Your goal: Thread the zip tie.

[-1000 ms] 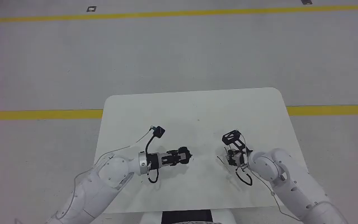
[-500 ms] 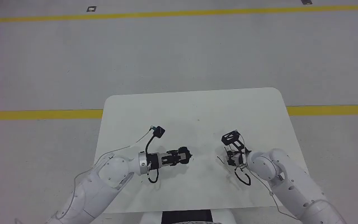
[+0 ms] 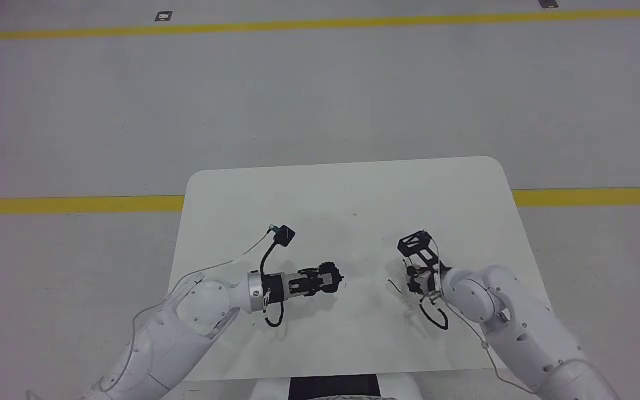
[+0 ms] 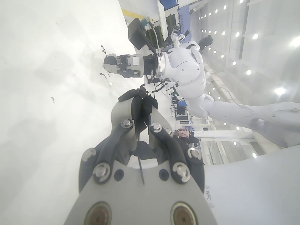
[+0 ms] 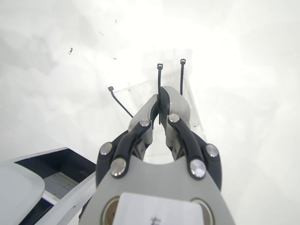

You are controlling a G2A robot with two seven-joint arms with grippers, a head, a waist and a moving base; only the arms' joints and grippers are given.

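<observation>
The right pincer (image 5: 161,99) is clamped on the strap of a thin black zip tie (image 5: 159,78). The tie's head points away, over a clear plastic holder (image 5: 194,108) on the white bench (image 3: 450,200), and two other black ties (image 5: 181,76) stand just beside it. It should probably be drawn out along its own length so the neighbours stay put. At 9 o'clock from it, the left pincer (image 4: 139,108) is closed on a dark bunched item (image 4: 137,95) that I cannot identify. The tie's head should stay clear for threading.
</observation>
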